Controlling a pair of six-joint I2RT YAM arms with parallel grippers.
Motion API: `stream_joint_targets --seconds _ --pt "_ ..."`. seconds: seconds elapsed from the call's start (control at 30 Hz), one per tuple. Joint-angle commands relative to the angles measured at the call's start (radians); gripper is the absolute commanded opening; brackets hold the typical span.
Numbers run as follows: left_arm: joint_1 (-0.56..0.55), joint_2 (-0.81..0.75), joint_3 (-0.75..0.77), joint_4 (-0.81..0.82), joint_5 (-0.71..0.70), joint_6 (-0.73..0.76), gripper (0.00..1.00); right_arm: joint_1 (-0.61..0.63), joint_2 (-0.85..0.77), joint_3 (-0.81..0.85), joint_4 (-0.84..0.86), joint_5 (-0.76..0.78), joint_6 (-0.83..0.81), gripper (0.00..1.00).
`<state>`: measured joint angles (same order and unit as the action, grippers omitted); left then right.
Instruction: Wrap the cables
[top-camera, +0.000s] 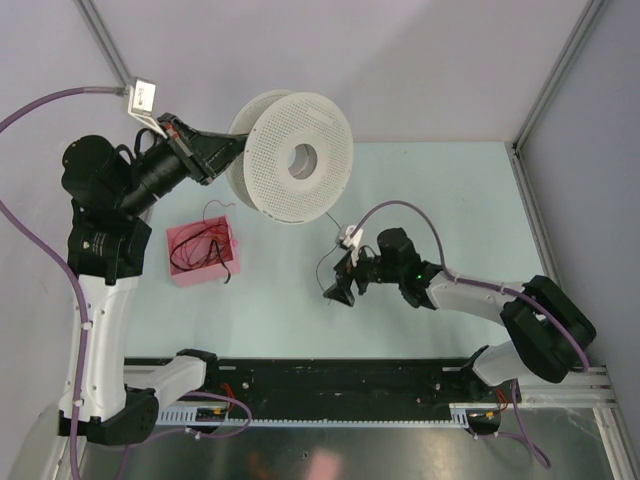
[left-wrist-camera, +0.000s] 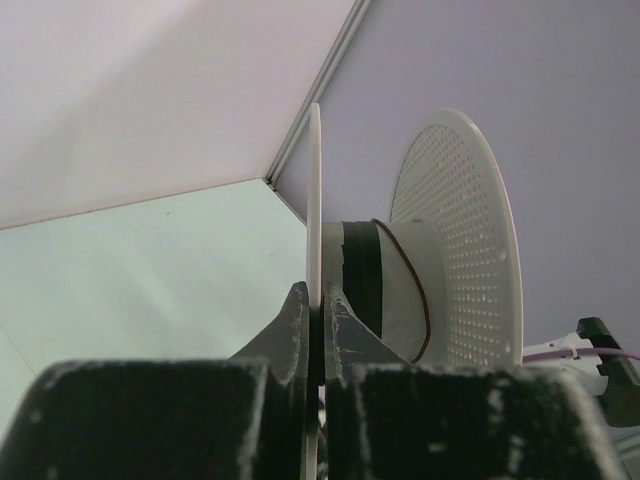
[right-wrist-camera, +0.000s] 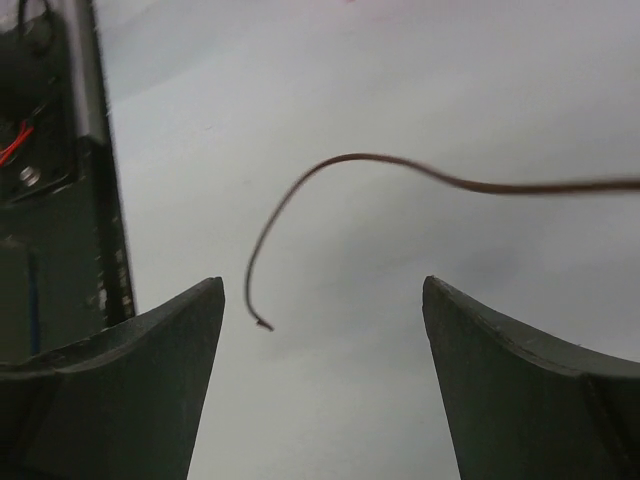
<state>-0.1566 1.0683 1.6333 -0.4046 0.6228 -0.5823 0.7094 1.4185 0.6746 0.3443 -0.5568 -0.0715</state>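
White spool (top-camera: 300, 155) gripped by its flange in the clenched left pincer (left-wrist-camera: 318, 300); right pincer (right-wrist-camera: 322, 288) released, one cable (right-wrist-camera: 330, 162) end curling before it.
Only the left wrist view shows wire wound on the hub; overhead, one pink tray (top-camera: 190, 276) holds several loose cables (top-camera: 200, 248).

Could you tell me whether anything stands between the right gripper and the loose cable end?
Nothing visible does. In the right wrist view, the free end of the cable curls down into the gap between the fingers of the open right gripper, touching neither.
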Motion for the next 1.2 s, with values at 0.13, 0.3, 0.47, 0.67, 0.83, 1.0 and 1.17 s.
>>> stream_joint_targets --seconds 0.13,0.3,0.47,0.67,0.83,1.0,1.17 --pt "0.006 -0.022 0.058 0.097 -0.042 -0.020 0.00 0.145 0.074 -0.045 0.180 0.028 -0.019 0.67" --pt "0.008 -0.041 0.034 0.096 -0.088 -0.002 0.00 0.148 0.064 -0.049 0.189 0.074 -0.009 0.12" --pt "0.008 -0.072 -0.081 0.080 -0.303 0.019 0.00 0.225 -0.058 -0.049 0.017 0.085 -0.083 0.00" --pt "-0.004 -0.020 -0.191 0.013 -0.474 0.054 0.00 0.423 -0.275 -0.017 -0.268 0.089 -0.317 0.00" --pt "-0.132 0.044 -0.234 -0.049 -0.713 0.137 0.00 0.537 -0.367 0.104 -0.503 0.108 -0.511 0.00" --pt "-0.220 0.101 -0.330 -0.054 -0.836 0.194 0.00 0.597 -0.361 0.268 -0.631 0.158 -0.723 0.00" --pt "-0.270 0.130 -0.407 -0.052 -0.840 0.231 0.00 0.551 -0.311 0.424 -0.656 0.190 -0.842 0.00"
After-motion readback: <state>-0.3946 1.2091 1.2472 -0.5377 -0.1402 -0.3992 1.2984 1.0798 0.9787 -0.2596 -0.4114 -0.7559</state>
